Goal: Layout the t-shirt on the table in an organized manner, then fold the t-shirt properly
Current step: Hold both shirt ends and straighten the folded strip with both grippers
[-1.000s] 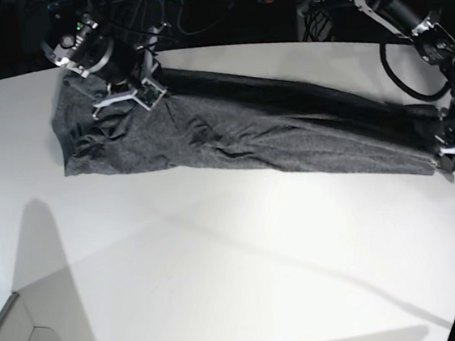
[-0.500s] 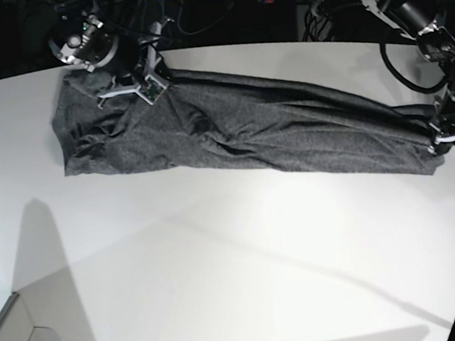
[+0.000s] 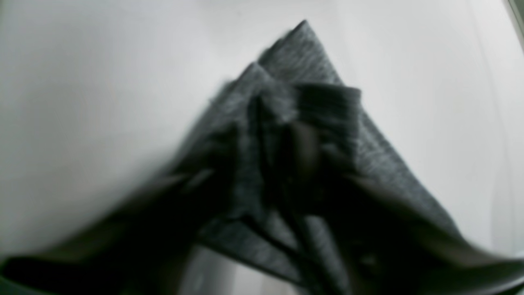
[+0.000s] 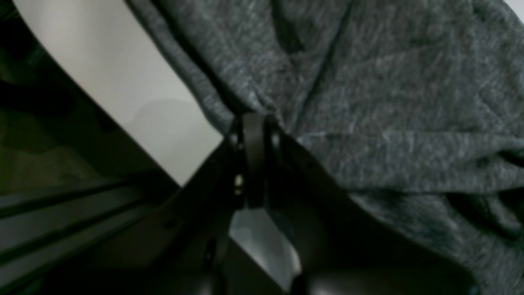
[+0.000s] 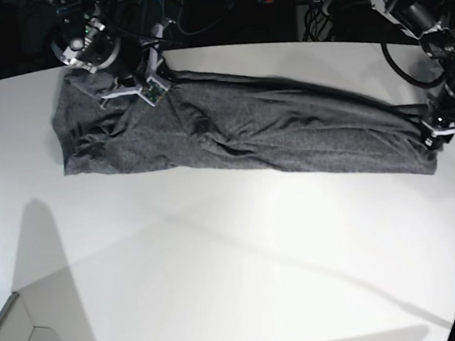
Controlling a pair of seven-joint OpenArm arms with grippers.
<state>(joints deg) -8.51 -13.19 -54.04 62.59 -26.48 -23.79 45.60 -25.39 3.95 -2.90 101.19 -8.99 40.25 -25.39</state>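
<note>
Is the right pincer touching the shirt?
Touching. In the right wrist view, the right pincer is shut, and the shirt bunches right at its tips, with folds running out from the pinch.

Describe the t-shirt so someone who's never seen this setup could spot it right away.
Look at the big white table with the curved edge. Along its far side lies a long dark heather-grey t-shirt, bunched into a wrinkled band stretched between the two arms, with the right gripper pinching one end. It is the only cloth in view and the only dark thing lying on the white top.
</note>
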